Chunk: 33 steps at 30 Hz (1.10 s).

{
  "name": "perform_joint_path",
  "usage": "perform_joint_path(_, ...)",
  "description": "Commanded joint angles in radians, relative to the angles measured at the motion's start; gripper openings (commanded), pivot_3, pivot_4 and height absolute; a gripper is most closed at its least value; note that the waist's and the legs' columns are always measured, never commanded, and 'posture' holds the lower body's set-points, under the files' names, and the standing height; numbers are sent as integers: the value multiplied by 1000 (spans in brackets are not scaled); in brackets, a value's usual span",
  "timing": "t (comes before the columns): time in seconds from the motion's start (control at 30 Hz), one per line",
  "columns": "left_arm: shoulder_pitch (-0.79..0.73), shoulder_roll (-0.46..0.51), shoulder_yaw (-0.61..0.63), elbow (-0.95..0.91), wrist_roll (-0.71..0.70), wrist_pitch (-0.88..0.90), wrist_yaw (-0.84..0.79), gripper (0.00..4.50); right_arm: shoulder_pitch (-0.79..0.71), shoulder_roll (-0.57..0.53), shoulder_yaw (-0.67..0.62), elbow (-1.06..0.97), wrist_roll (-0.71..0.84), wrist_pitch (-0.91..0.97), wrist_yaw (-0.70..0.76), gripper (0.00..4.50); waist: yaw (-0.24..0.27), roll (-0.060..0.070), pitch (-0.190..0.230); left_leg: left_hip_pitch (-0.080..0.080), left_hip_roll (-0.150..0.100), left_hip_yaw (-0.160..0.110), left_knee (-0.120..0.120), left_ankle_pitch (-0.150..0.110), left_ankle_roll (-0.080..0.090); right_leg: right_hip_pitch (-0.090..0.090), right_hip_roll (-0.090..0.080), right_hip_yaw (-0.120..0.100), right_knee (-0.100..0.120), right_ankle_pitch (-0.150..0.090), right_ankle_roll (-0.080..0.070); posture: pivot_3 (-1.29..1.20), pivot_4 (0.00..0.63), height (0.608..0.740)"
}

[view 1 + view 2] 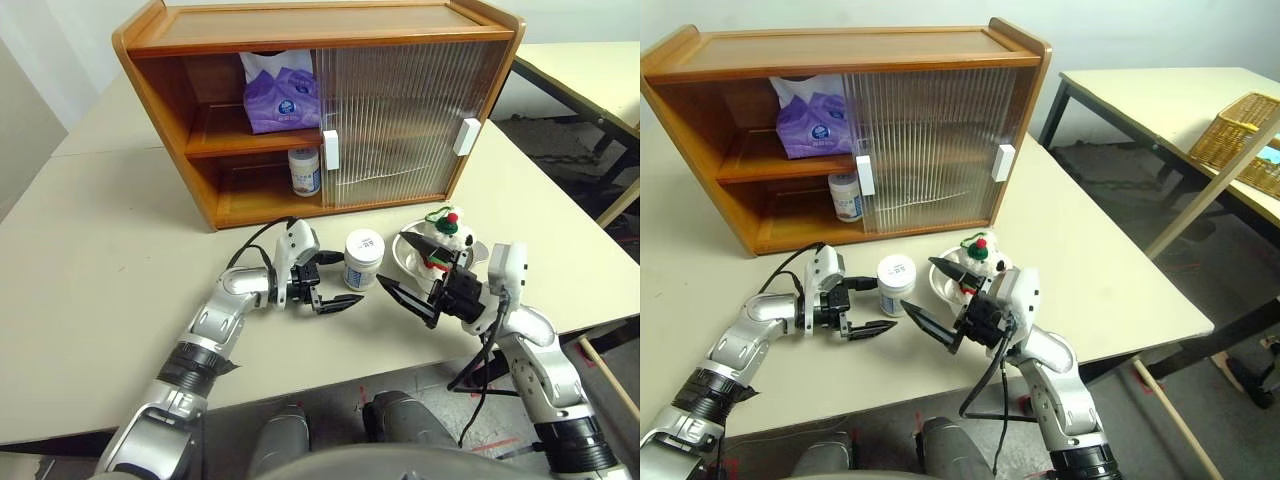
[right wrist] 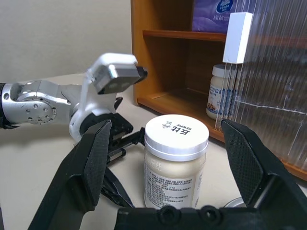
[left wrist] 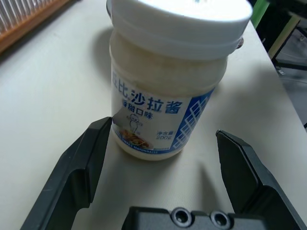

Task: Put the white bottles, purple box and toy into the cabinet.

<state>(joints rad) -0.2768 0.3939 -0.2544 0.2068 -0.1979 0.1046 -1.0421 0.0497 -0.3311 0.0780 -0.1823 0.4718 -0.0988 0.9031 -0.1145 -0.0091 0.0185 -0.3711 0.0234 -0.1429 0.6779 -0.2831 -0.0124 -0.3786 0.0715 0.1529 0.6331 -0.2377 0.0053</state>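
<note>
The cabinet [image 1: 300, 45] fills the upper middle of the left eye view, its left half open and its ribbed doors [image 1: 395, 125] covering the right half. The purple box [image 1: 283, 95] sits on the upper shelf in the open half. One white bottle [image 1: 305, 171] stands on the lower floor of the cabinet, just beside the edge of the door.

The second white bottle [image 1: 363, 260] stands upright on the table [image 1: 90, 250], at the centre of the frame, in front of the cabinet. The left gripper [image 1: 336, 283] lies just to its left with its jaws spread wide, holding nothing; in the left wrist view the bottle stands ahead of the open fingers [image 3: 79, 177].

The toy [image 1: 445, 235] sits in a steel bowl [image 1: 408, 252] right of centre. The right gripper [image 1: 418, 282] hovers in front of it, released and empty.
</note>
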Motion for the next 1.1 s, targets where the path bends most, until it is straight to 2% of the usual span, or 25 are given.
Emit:
perform_joint_path(0.03, -9, -26, -28, 25, 19, 15, 8, 4481, 5, -9, -12, -14, 10, 14, -3, 4500, 0, 1, -1, 0, 0, 0, 0, 0, 0, 0, 0, 0, 0, 0, 0, -203, 18, 740)
perform_joint_path(0.33, -1, -101, -30, 91, 50, -24, 62, 4481, 4, -23, -22, -8, 16, 14, 11, 4500, -8, 3, -3, 0, 0, 1, 0, 0, 0, 1, 0, 0, 0, -1, 2, -206, 14, 740)
perform_joint_path(0.37, 0, -106, -28, 92, 46, -22, 63, 4089, 4, -24, -23, -6, 16, 13, 14, 4500, -9, 4, -3, 0, 0, 1, 0, 0, 0, 1, 0, 0, 0, -2, 2, -206, 14, 740)
perform_joint_path(0.5, -4, -134, -14, 98, 28, -3, 80, 3134, 2, -24, -22, -7, 21, 19, 22, 4500, -8, 4, -3, 0, -2, 1, 0, 1, 1, 2, 1, 0, 0, -3, 4, -195, 17, 740)
perform_joint_path(0.77, 15, -130, 36, 76, 35, -17, 154, 3131, -8, -22, -19, -5, 28, 30, 26, 4500, -8, 4, -3, 4, -3, 2, 0, 1, 2, 7, 0, 1, -1, -4, 7, -174, 26, 740)
perform_joint_path(1.1, 48, -93, 158, -42, 52, 11, 381, 3131, -20, -15, -19, 24, 39, 22, 55, 4500, -6, 4, -2, 6, -2, 2, -1, 1, 1, 8, 2, -1, 0, -4, 6, -145, 29, 740)
